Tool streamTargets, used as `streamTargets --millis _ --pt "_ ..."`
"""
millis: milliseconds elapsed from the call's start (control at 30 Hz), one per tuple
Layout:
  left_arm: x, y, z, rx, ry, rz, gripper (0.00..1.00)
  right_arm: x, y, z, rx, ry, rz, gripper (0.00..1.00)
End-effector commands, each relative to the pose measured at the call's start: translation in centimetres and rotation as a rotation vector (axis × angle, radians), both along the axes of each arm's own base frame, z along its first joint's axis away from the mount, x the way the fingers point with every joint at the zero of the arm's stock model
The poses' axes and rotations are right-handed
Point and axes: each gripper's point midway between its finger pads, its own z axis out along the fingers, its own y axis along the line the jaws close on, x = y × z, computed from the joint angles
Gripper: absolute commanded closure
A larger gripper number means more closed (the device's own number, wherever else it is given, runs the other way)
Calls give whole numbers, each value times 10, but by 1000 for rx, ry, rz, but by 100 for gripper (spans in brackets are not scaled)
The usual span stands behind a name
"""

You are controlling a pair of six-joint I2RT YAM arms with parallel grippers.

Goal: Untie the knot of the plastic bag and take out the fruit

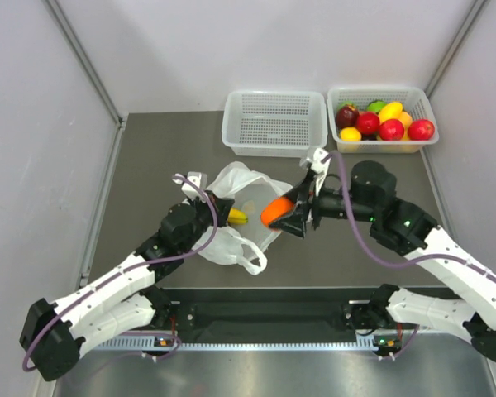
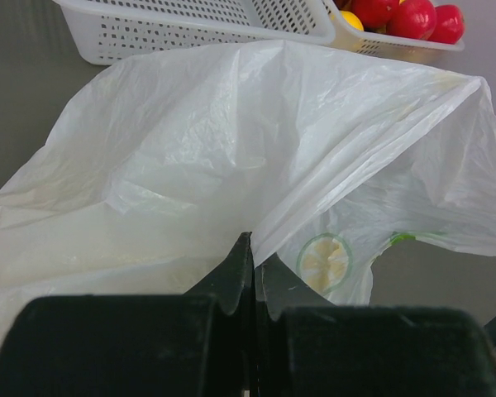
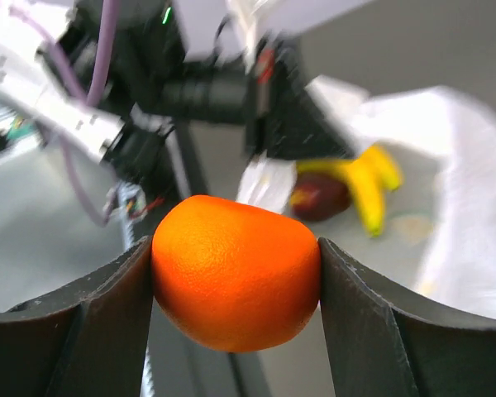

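The right claw point(image 1: 288, 217) is clamped on the small orange point(image 3: 236, 281), one finger pressed to each side of it. From above, the orange sits over the right part of the plastic bag point(image 1: 231, 227), just by its open mouth; how high it hangs I cannot tell.

The bag lies crumpled in the middle of the dark table point(image 1: 149, 165), its mouth spread open and one loop handle point(image 1: 252, 258) lying loose toward the near edge. The left claw point(image 2: 253, 265) is pinched tight on a fold of the bag's thin film at its left side, the two fingers meeting with the plastic between them. A lemon-slice print point(image 2: 325, 259) shows through the film just beside those fingers.

Past the orange, the right wrist camera catches the bananas point(image 3: 368, 186) and the dark red fruit point(image 3: 322, 197) lying touching each other beside the white plastic, though that part is blurred.

At the far side of the table stand two white perforated baskets side by side: the left basket point(image 1: 274, 124) holds nothing, the right basket point(image 1: 426, 142) holds a heap of red, yellow and green fruit point(image 1: 380, 122).
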Motion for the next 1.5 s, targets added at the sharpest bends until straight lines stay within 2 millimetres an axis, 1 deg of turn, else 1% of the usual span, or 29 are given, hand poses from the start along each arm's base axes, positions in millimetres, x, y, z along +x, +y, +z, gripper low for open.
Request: streamTargets --millis 0,33,67,100,133,167,200,300,367,400,433,500,533,567,600,633,700,733,767,800,867,900,1000,1067,1133,1233,1267,1333,1467 --pt "1 4 6 -2 -24 11 100 39 -20 61 86 -167 -193 100" --pt "1 5 4 5 -21 12 100 54 -28 83 131 -202 -282 100" --pt "0 4 5 5 -20 9 100 73 -33 85 121 -204 -371 99" --pt "0 4 5 8 -20 6 100 103 -54 104 134 -231 -543 95" --pt "0 4 3 14 -17 1 100 128 -55 94 94 -199 -617 95" --pt "-1 2 4 16 -16 -7 100 153 -73 93 72 -196 -722 98" --pt "0 0 4 22 -13 -17 100 168 -79 105 91 -193 -765 100" --pt "-3 -8 0 55 6 -70 100 245 -92 69 21 -91 -898 100" --pt "-4 -11 -1 73 6 -90 100 281 -104 55 6 -65 -952 100" --pt "-5 -12 -2 75 7 -101 100 295 -105 62 8 -82 -964 100" --pt "-5 -13 -1 78 0 -109 100 322 -101 29 -50 -38 -972 100" --pt "-5 -14 5 82 -19 -123 100 349 -103 28 -70 -58 -978 100" --pt "-6 -15 6 82 -23 -127 100 371 -99 -6 -124 -23 -978 100" --pt "-5 -16 9 80 -32 -128 100 385 -99 1 -110 -49 -981 100" --pt "-6 -18 12 72 -43 -145 100 403 -95 -32 -155 -17 -981 100" --pt "-6 -22 16 67 -56 -162 100 414 -90 -24 -131 -30 -957 100" --pt "-6 -23 18 66 -61 -167 100 433 -88 -43 -154 -3 -955 100" --pt "-6 -25 19 61 -68 -177 100 447 -85 -80 -203 46 -951 100" --pt "-7 -26 19 63 -71 -185 100 458 -82 -66 -183 27 -954 100" --pt "-6 -27 16 70 -65 -185 100 465 -82 -108 -253 92 -948 100" --pt "-6 -28 15 75 -65 -193 100 475 -83 -116 -271 94 -970 100" --pt "-6 -27 13 78 -62 -193 100 477 -86 -139 -306 125 -978 100" --pt "-8 -29 9 77 -54 -208 100 482 -99 -169 -353 169 -1029 99" --pt "-9 -28 7 78 -52 -207 100 483 -106 -180 -360 200 -1038 95" --pt "-11 -27 6 84 -46 -211 100 483 -108 -192 -372 225 -1025 82" --pt "-15 -23 10 79 -59 -209 100 483 -106 -195 -373 225 -1012 63" --pt "-16 -20 13 74 -67 -201 100 484 -106 -192 -370 219 -1013 47" --pt "-17 -17 14 71 -66 -191 100 483 -101 -185 -349 220 -990 32" --pt "-20 -13 20 69 -73 -183 100 486 -95 -139 -266 166 -976 3"
